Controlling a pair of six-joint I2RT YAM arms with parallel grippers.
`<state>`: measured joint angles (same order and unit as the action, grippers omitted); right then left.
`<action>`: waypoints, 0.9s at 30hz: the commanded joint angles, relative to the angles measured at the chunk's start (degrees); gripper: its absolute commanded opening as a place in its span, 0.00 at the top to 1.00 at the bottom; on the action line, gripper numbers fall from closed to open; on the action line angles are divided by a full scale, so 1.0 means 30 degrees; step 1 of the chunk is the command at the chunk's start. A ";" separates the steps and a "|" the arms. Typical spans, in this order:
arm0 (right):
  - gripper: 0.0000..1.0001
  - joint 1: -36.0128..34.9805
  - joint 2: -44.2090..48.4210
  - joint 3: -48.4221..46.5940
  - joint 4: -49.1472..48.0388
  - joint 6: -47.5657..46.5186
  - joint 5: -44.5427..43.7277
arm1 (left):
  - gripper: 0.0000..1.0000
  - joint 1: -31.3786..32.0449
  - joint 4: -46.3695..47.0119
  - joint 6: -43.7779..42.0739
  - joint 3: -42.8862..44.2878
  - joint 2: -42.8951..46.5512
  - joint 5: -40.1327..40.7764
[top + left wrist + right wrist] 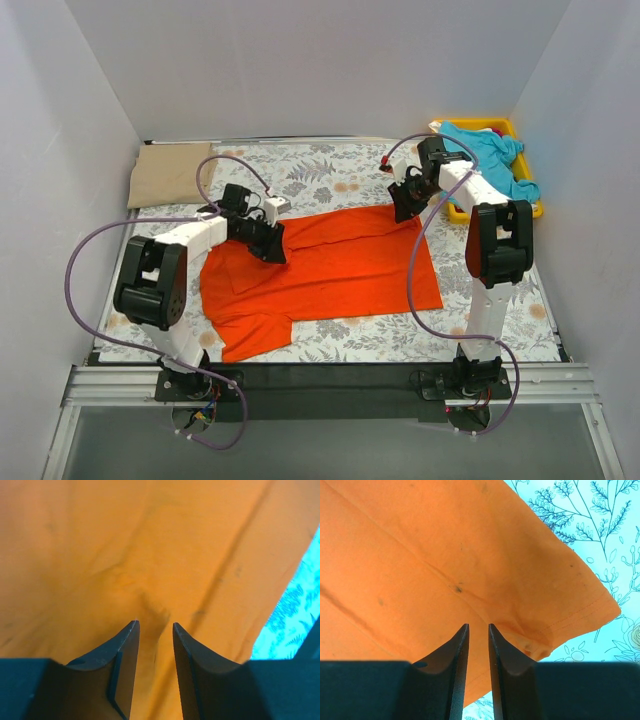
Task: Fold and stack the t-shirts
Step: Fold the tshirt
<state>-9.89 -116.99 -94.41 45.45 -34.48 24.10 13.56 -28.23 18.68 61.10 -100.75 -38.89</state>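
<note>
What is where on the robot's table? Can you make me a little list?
orange shirt: spread out in the middle, far edge folded over
blue shirt: heaped in the yellow tray, far right
tan shirt: far left corner
left hand: nearly shut, over the orange shirt
right hand: narrow gap at the orange shirt's corner; grip unclear

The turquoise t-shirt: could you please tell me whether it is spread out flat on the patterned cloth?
No, the turquoise t-shirt lies crumpled in the yellow tray at the far right.
</note>
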 commanded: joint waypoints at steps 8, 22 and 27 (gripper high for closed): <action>0.76 0.0045 -0.0553 -0.1369 0.0230 0.0301 -0.0296 | 0.68 -0.0707 -0.0261 -0.0400 -0.1355 0.4081 0.1626; 0.82 -0.0161 -0.3951 -0.2750 -0.0911 0.2761 -0.3518 | 0.73 -0.3376 0.3080 0.3676 0.0666 -0.1247 0.9390; 0.79 0.0044 -0.4888 -0.3448 -0.1644 0.3055 -0.4779 | 0.75 -0.4226 0.3288 0.4174 0.4229 -0.4936 0.9304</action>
<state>-10.15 -128.03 -102.50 43.33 -26.37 14.63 2.39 -19.75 30.00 68.60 -109.12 -14.94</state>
